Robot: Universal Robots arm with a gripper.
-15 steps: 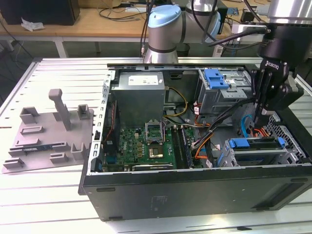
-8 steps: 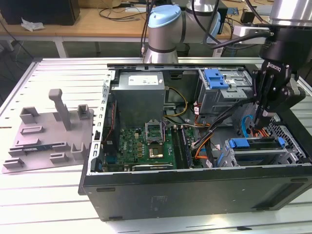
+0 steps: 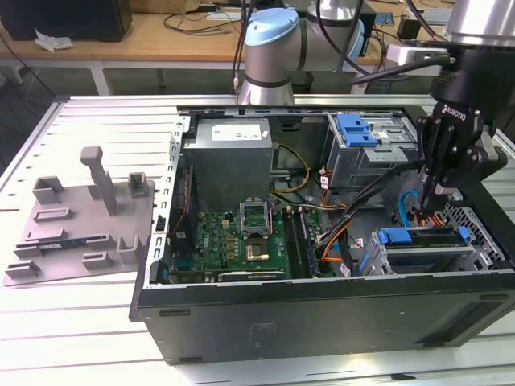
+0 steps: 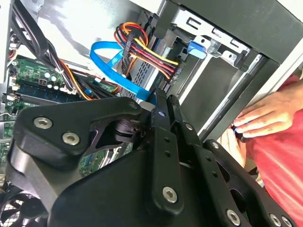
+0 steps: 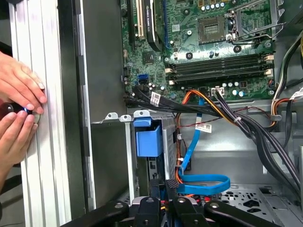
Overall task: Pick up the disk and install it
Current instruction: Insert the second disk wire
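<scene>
The disk (image 3: 426, 256) lies in the grey metal cage (image 3: 483, 241) at the front corner of the open computer case, on the exterior view's right; a strip of its blue bracket shows. In the second wrist view its grey end (image 4: 142, 71) sits behind red, yellow and black power wires and a blue flat cable (image 4: 111, 59). My gripper (image 3: 435, 195) points down into the case just above that cage, close to the cable plugs. Its fingers (image 4: 160, 111) stand together, almost shut, most likely with something thin held between them. The cage's square blue tab (image 5: 148, 138) is beside the gripper (image 5: 164, 185).
A grey moulded tray with an upright post (image 3: 80, 217) lies on the table at the exterior view's left. The motherboard (image 3: 241, 233) and cable bundles (image 5: 246, 123) fill the case. A second cage with a blue part (image 3: 358, 129) stands behind. A person's hands (image 5: 19, 109) rest at the table's edge.
</scene>
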